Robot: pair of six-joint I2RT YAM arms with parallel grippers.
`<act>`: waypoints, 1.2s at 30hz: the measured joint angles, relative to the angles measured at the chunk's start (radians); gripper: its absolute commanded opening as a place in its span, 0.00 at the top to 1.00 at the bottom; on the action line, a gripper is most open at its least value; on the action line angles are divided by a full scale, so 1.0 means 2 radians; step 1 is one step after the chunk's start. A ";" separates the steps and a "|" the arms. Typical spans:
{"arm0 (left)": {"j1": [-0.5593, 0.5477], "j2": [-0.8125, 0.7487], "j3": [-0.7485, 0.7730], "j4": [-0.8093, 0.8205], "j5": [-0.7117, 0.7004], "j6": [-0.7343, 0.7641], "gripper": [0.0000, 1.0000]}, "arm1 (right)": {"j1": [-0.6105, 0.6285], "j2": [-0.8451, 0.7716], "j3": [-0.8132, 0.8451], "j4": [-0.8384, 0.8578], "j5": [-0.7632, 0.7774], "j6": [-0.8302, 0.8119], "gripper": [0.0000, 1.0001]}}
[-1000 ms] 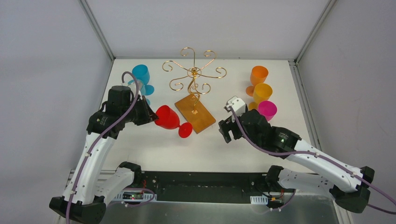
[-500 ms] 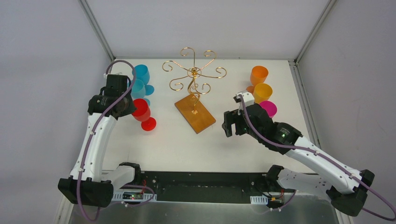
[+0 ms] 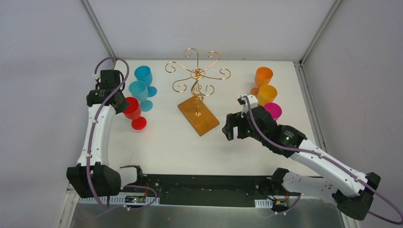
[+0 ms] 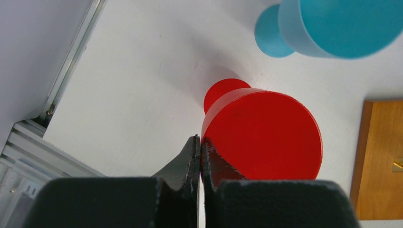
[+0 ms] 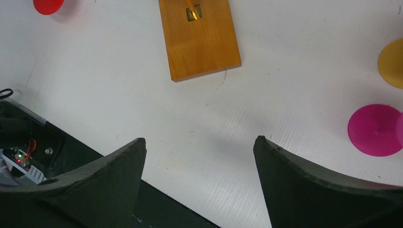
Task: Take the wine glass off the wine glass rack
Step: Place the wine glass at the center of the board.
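Leftward, the left tool [image 4: 200, 145] pinches the rim of the red wine glass [image 4: 266, 133] beside two blue glasses [image 3: 138, 89], apart from the gold rack [image 3: 197, 80]; the right tool [image 5: 199, 142] gapes wide near three warm-coloured glasses [image 3: 267, 94] on the white worktop [image 3: 180, 147].

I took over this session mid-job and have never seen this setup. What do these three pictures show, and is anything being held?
Two robot arms are bolted at the near edge of a white table. The wide picture looks down from above and behind them; the other two come from a camera on each wrist. On the table stand an empty gold wire glass rack, a blue glass and a lighter blue glass at left, and an orange glass, a yellow glass and a pink glass at right. The left gripper is pinched shut on the rim of a red glass; whether its foot rests on the table I cannot tell. The right gripper is open, holding nothing.
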 measured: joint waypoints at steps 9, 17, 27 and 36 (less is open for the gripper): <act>0.019 0.043 0.000 0.041 0.001 -0.007 1.00 | 0.000 -0.019 -0.026 0.019 -0.005 0.016 0.13; 0.022 0.062 -0.016 0.074 -0.001 -0.015 1.00 | 0.000 -0.022 -0.039 0.022 -0.008 0.020 0.13; 0.022 0.071 -0.029 0.090 0.000 -0.016 0.89 | 0.000 -0.024 -0.042 0.022 -0.007 0.020 0.12; 0.022 0.071 -0.037 0.094 0.008 -0.014 0.54 | 0.000 -0.023 -0.042 0.022 -0.006 0.022 0.03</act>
